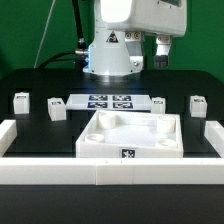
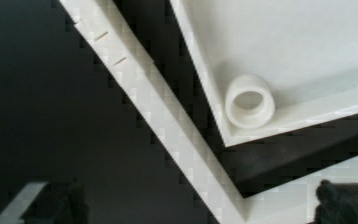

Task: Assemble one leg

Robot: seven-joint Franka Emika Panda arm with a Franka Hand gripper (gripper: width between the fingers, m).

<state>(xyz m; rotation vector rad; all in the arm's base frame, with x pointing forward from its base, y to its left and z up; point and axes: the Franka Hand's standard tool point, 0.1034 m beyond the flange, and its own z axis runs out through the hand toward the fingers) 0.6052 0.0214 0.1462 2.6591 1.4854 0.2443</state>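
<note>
Gripper (image 2: pixel 190 203): jaws spread wide. The two dark fingertips (image 2: pixel 345 198) sit at opposite sides of the wrist view, and only the scene underneath shows between them, so it holds nothing. In the exterior view the hand hangs high over the black table (image 1: pixel 40 78), toward that view's right of the robot base (image 1: pixel 110 55), touching no part. Under the wrist camera is one corner of the square tray-like piece (image 1: pixel 130 130), with its round corner hole (image 2: pixel 247 100). A long white rail (image 2: pixel 149 110) runs just beside that piece's edge; whether the two touch cannot be told. In the exterior view the tray-like piece lies flat, open side up, near the front rail, with a small tag (image 1: pixel 127 152) on its front wall. Four legs stand upright on the table in a row behind it, each apart from it. From the exterior view's left these are the outer left leg (image 1: pixel 20 100), the inner left leg (image 1: pixel 57 108), the inner right leg (image 1: pixel 158 103) and the outer right leg (image 1: pixel 197 104). The marker board (image 1: pixel 108 101) lies flat between the two inner legs.
</note>
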